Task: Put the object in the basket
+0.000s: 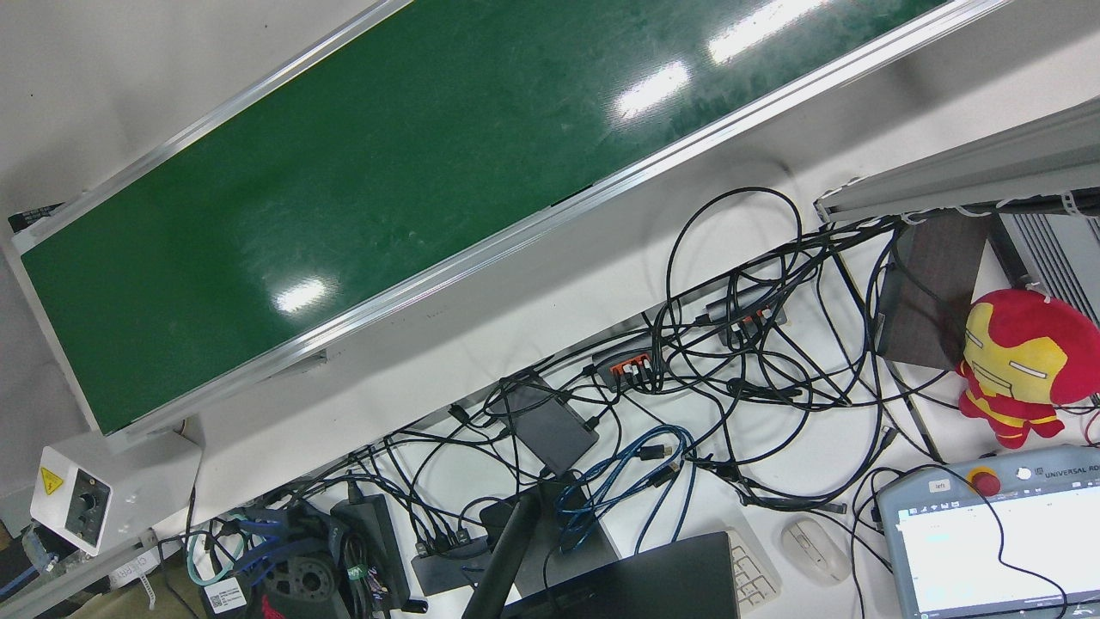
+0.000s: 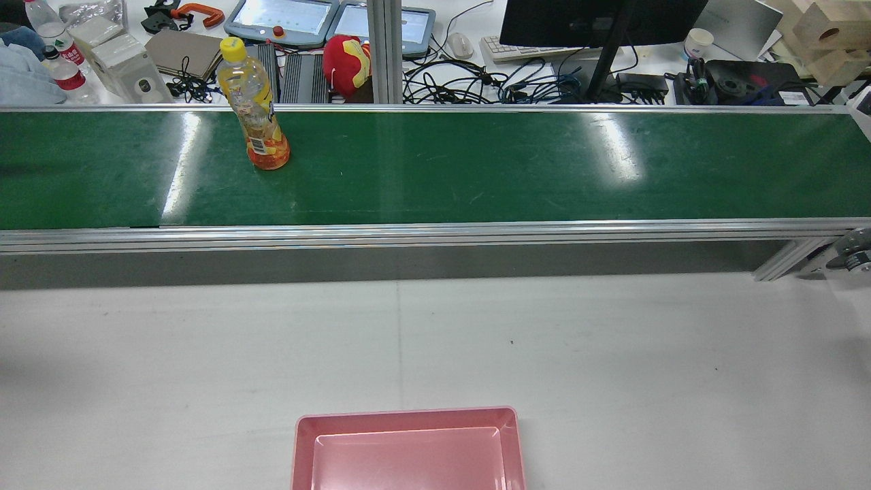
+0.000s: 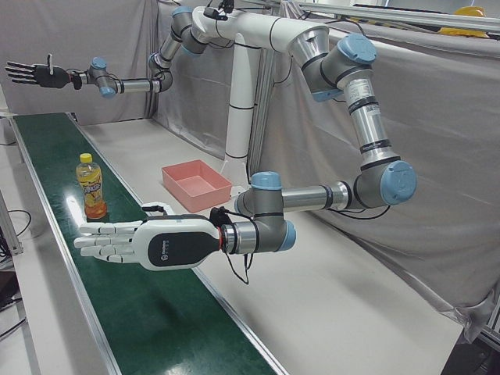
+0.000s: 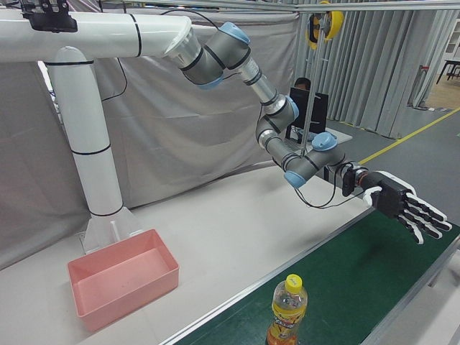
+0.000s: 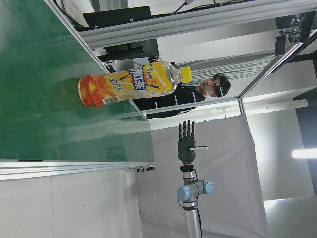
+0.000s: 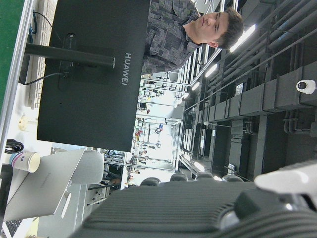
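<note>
The upright bottle [image 3: 92,186] stands further along the belt [image 3: 48,176] from the open, empty left hand [image 3: 148,242], the nearer one

**Both hands flat and empty, arms stretched out**

In the left-front view the left hand [image 3: 148,242] lies level, fingers straight, slightly apart and pointing to 9 o'clock, holding nothing. Its forearm runs horizontally toward 3 o'clock to a bent elbow, from where the left arm [image 3: 367,133] climbs toward 11 o'clock. In the right-front view the right hand [image 4: 402,205] is likewise spread and empty, fingers slanting toward 4 o'clock, with the right arm [image 4: 273,115] descending in bends from 11 o'clock.
</note>
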Available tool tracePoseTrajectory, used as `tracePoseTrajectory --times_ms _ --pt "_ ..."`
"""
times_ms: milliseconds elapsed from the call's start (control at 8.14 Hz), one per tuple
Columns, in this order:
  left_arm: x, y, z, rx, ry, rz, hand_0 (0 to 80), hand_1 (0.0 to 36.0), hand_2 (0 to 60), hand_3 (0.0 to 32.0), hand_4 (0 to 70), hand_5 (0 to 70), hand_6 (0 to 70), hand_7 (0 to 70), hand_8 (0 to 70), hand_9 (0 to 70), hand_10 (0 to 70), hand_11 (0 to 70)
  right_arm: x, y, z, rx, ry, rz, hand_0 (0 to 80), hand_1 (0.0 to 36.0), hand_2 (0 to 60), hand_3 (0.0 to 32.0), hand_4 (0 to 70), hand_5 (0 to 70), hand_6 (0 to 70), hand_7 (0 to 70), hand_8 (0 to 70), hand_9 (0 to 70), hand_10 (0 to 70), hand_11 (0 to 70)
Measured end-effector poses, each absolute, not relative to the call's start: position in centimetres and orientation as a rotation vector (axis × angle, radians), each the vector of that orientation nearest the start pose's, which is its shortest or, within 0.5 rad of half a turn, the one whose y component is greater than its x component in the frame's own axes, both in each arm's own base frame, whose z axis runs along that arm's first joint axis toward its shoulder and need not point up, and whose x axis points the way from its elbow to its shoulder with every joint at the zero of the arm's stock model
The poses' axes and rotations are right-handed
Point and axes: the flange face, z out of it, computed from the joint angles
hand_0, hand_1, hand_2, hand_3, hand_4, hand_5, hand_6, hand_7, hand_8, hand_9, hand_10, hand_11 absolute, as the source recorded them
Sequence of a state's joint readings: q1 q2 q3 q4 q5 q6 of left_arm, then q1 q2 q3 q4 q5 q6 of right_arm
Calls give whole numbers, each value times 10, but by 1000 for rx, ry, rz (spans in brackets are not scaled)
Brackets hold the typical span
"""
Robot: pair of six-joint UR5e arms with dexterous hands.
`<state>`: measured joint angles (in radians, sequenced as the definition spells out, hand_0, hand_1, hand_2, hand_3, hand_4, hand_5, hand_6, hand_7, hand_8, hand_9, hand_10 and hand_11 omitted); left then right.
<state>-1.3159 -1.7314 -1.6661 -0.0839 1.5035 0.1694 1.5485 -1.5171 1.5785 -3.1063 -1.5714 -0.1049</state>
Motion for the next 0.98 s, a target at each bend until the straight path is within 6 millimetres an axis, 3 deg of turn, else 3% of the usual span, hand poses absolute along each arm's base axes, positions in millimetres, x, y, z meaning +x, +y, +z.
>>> tracePoseTrajectory --times_ms 368,614,737,982 --pt "10 -591 542 -47 2428 -1678 589 136 0 4 1 43 0 0 44 53 76 134 122 -526 652 -100 2390 -2167 0 0 0 0 0 0 0 0 0 0 0 0" --pt "14 -591 533 -49 2439 -1655 617 144 0 2 33 14 0 0 36 40 30 67 122 -526 652 -100 2390 -2166 0 0 0 0 0 0 0 0 0 0 0 0" --pt "22 -589 524 -59 2437 -1638 616 138 0 4 41 3 0 0 29 29 12 41 122 -526 652 -100 2390 -2165 0 0 0 0 0 0 0 0 0 0 0 0" --pt "49 -581 502 -80 2408 -1599 634 156 0 4 32 13 0 0 15 10 52 100 122 -526 652 -100 2391 -2165 0 0 0 0 0 0 0 0 0 0 0 0"
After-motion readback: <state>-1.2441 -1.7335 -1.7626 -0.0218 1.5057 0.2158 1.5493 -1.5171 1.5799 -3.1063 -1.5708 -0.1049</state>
